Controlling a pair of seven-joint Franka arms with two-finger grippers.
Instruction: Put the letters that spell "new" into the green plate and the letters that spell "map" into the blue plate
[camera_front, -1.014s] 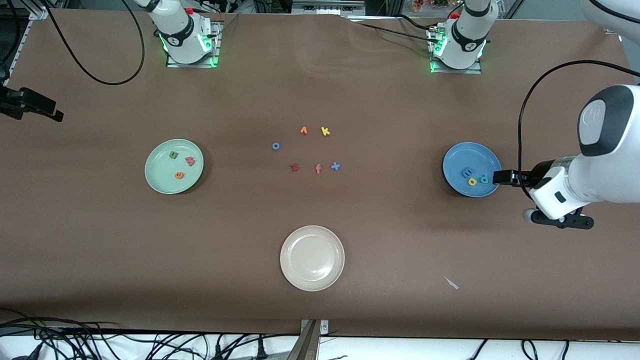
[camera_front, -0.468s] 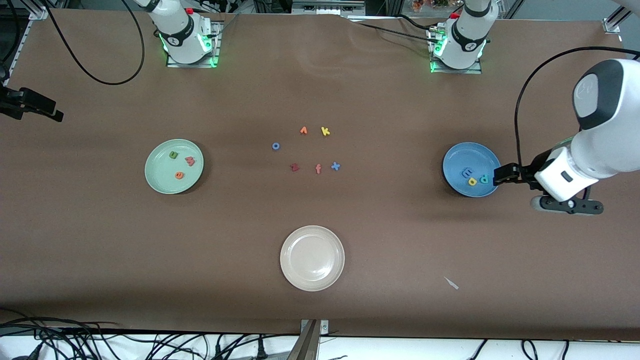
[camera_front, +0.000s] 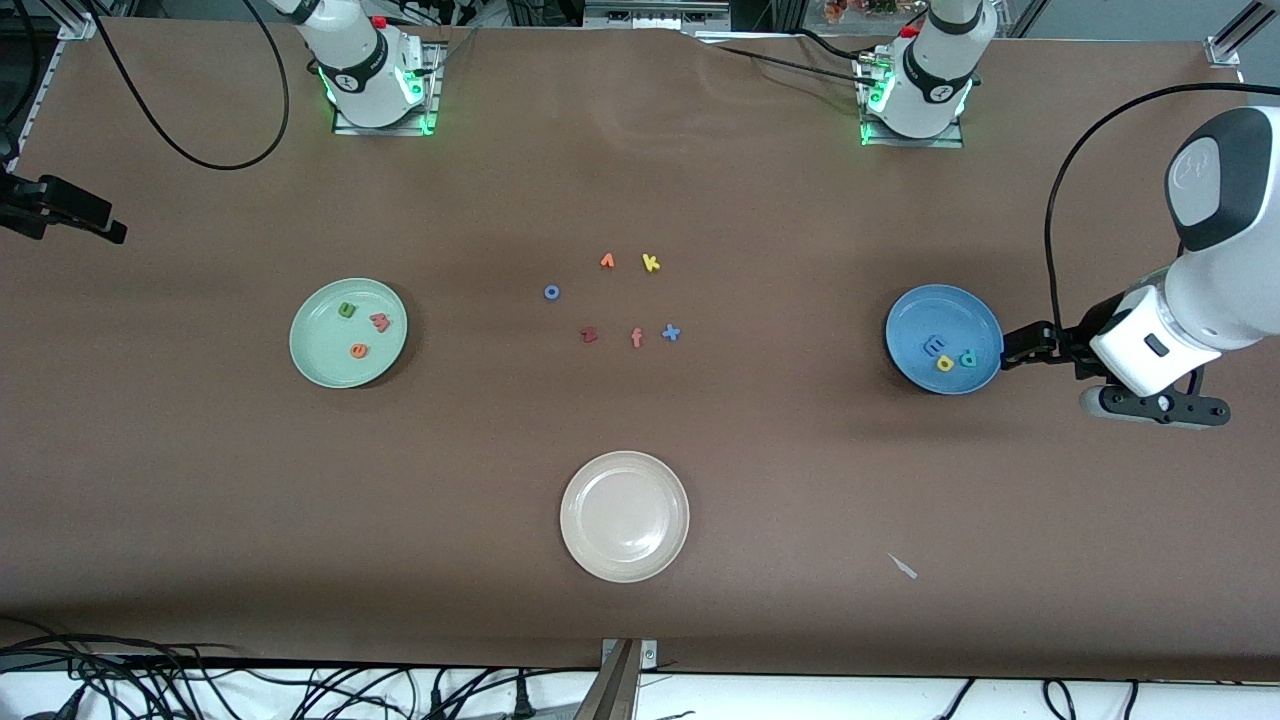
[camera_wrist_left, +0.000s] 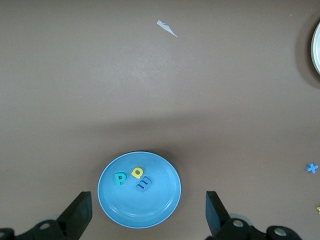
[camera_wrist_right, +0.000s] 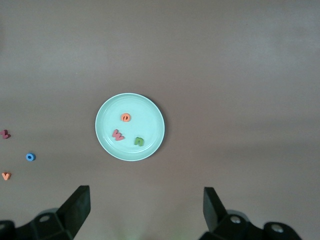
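The left gripper (camera_wrist_left: 145, 212), fingers spread wide and empty, hangs in the air beside the blue plate (camera_front: 925, 305) at the left arm's end of the table. In that plate lie the blue "m" (camera_front: 933, 346), yellow "a" (camera_front: 945, 363) and teal "p" (camera_front: 968, 358) — close together. The right gripper (camera_wrist_right: 145, 210), likewise spread and empty, hangs high above the table near the green plate (camera_front: 320, 350), which holds the green "n" (camera_front: 347, 310), red-pink "w" (camera_front: 380, 321) and orange "e" (camera_front: 358, 350) — slightly apart.
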